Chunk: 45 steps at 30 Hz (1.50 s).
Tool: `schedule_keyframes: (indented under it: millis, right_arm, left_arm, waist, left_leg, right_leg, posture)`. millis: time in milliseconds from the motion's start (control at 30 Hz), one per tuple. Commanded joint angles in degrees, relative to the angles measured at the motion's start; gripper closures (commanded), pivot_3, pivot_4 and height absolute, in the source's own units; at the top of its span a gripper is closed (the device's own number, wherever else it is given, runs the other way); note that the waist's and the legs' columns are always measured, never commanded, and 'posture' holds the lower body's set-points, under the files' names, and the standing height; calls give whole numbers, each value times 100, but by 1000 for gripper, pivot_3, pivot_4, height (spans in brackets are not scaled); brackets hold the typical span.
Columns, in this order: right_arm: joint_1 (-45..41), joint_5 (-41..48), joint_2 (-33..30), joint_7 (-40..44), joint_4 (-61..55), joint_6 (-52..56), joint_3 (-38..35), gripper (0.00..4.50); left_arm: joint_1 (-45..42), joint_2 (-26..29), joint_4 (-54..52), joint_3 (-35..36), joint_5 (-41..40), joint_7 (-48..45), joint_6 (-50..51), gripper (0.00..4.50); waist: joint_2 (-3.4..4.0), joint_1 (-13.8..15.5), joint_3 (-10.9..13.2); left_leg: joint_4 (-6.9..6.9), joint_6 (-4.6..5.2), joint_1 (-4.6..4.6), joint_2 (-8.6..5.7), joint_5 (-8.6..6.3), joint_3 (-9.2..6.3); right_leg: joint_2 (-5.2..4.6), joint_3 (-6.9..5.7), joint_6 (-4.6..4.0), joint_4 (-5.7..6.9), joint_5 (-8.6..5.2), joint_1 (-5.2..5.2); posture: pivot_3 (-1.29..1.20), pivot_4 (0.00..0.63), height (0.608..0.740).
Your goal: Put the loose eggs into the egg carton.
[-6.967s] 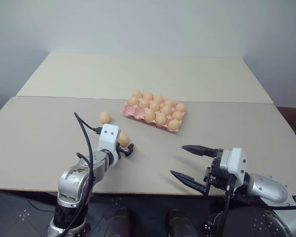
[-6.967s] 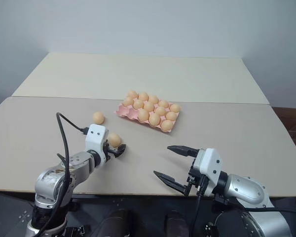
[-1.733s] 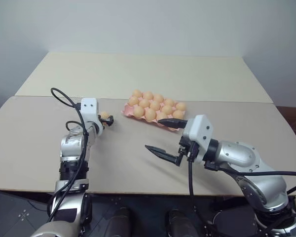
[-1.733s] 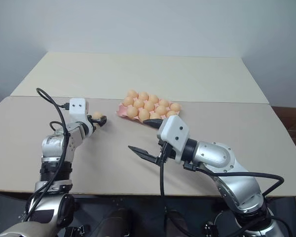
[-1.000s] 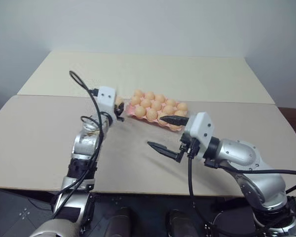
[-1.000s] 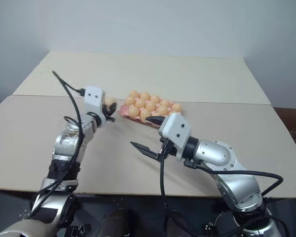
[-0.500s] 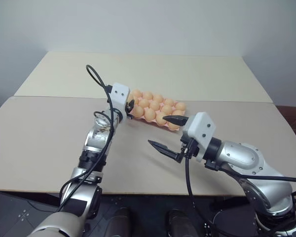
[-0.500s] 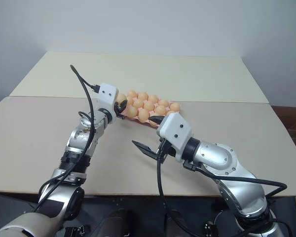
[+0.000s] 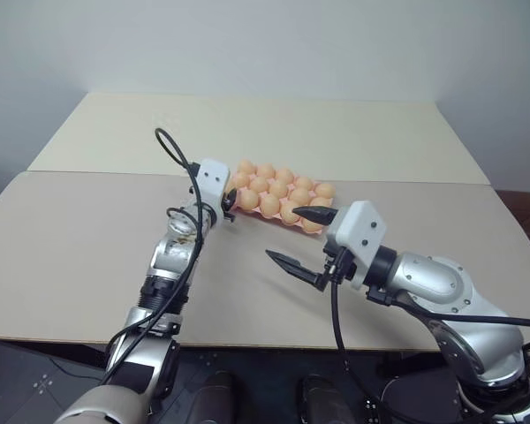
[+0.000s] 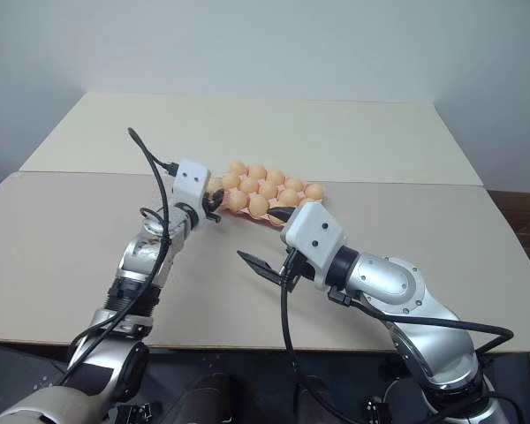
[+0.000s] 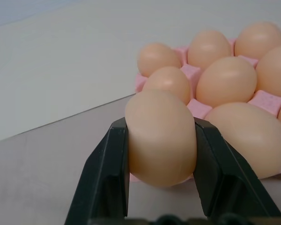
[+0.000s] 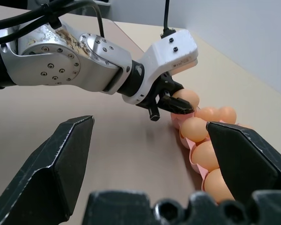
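Beige tabletop (image 9: 88, 238) with a pink egg carton (image 9: 232, 204) near its centre, cups filled with eggs (image 9: 269, 205).
Left gripper (image 11: 161, 154) clamps one egg (image 11: 161, 136) between its black fingers, just beside the carton's 9 o'clock corner; right gripper (image 9: 299, 237), at the carton's 6 o'clock, stands spread wide and empty.

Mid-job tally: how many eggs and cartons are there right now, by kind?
Pale orange-tan eggs seated in carton: 14, near corner partly behind right gripper
Pale orange-tan egg held in left gripper: 1
Pink moulded egg carton: 1
Total: 16
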Motion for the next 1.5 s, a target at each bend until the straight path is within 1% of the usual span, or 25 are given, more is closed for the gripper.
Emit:
schedule_keyframes:
  millis: [33,100,133,300,467,567,767,867,933,967,1033,1100,1167,1200,1267,1333,1500]
  right_arm:
    - [25,22,-11,2,-253,-33,-54,0]
    - [89,53,-41,30,-281,-32,-96,0]
    - [113,62,-50,38,-289,-33,-114,0]
    - [158,65,-53,44,-288,-39,-151,0]
    - [136,46,-38,23,-265,-48,-158,0]
    - [133,32,-29,6,-273,-58,-164,0]
    - [201,-25,65,-95,-289,-168,-190,0]
    - [288,-143,153,-222,-275,-283,-207,0]
    - [404,-295,278,-384,-227,-422,-219,0]
    - [505,-379,408,-544,-192,-479,-234,0]
    - [865,-811,639,-787,23,-1135,-153,0]
    - [1289,-911,972,-1019,124,-1427,-226,0]
    - [1601,-882,1292,-1208,214,-1560,-337,0]
    - [1792,-1032,1476,-1406,336,-1756,-346,0]
    - [2276,-1508,1931,-1846,746,-2692,-325,0]
    - [2593,-1826,2225,-2067,1024,-3443,-335,0]
    - [3284,-1738,2601,-2180,1247,-4284,-644,0]
  left_arm:
    - [-138,-17,-62,2,63,42,-208,2991]
    - [-105,-2,-106,3,75,30,-222,2260]
    - [-95,6,-122,2,75,16,-209,2018]
    - [-82,12,-132,-39,193,100,-310,487]
    - [-135,-8,-169,10,191,68,-378,487]
    - [-125,-42,-405,94,171,164,-473,487]
    - [220,-169,-1595,414,-126,238,-605,487]
    - [511,-284,-2319,677,-537,192,-374,487]
    - [799,-322,-2865,825,-957,31,-54,487]
    - [1011,-313,-3083,823,-1039,-53,-161,487]
    - [1578,-304,-3551,759,-966,14,-264,487]
    - [2230,-186,-4076,697,-979,-105,-310,487]
    - [2605,-182,-4386,667,-996,-94,-279,487]
    - [2803,-206,-4520,638,-991,-48,-233,487]
    - [3319,-288,-4757,486,-904,26,-370,487]
    - [3612,-393,-4889,410,-850,129,-500,487]
    - [4105,-595,-5168,456,-958,287,-674,487]
  waist:
    - [0,0,0]
    - [0,0,0]
    - [0,0,0]
    - [0,0,0]
    - [0,2,0]
    - [0,2,0]
    - [0,1,0]
    - [0,-14,0]
    - [0,-21,0]
    - [0,-25,0]
    - [2,-31,-1]
    - [1,-41,-1]
    - [1,-45,-1]
    - [1,-34,-1]
    - [2,-20,-7]
    - [3,-23,-8]
    - [3,-40,-8]
  left_leg:
    - [0,0,0,0,0,0]
    - [0,0,0,0,0,0]
    - [0,0,0,0,0,0]
    - [0,0,0,0,0,0]
    - [0,0,0,0,0,0]
    - [0,0,-1,0,0,0]
    - [0,0,-1,1,0,-1]
    - [0,0,1,2,0,-1]
    - [0,0,3,3,0,-2]
    - [0,0,3,3,0,-2]
    - [0,0,4,4,0,-2]
    - [-3,0,5,3,0,1]
    - [-4,0,5,4,0,1]
    - [-3,-2,5,3,1,1]
    - [-3,-5,10,6,4,0]
    - [-3,-5,19,6,3,5]
    - [-3,-4,15,11,3,8]
  right_leg:
    - [0,0,0,0,0,0]
    - [0,0,0,-1,0,0]
    - [0,0,0,-1,0,0]
    - [0,0,0,0,0,0]
    - [0,0,0,-1,0,0]
    - [0,0,0,-1,0,0]
    - [-1,1,0,-3,0,0]
    - [-1,2,0,1,0,1]
    - [-1,2,0,3,0,2]
    - [-1,2,0,2,0,1]
    - [0,2,0,1,0,2]
    - [-2,6,1,-2,-1,2]
    - [-2,7,0,1,0,0]
    - [-3,7,-1,4,0,0]
    - [-1,2,-4,3,3,6]
    - [-3,5,-4,-2,1,13]
    - [1,11,-5,-4,1,6]
  posture:
    - [0,150,740]
    - [0,150,740]
    - [0,150,740]
    - [0,150,740]
    - [0,150,740]
    - [0,150,740]
    - [0,150,740]
    - [0,150,740]
    - [0,150,740]
    - [0,150,740]
    - [0,150,740]
    - [0,150,740]
    - [0,150,740]
    - [0,150,740]
    - [0,150,740]
    - [0,150,740]
    - [0,150,740]
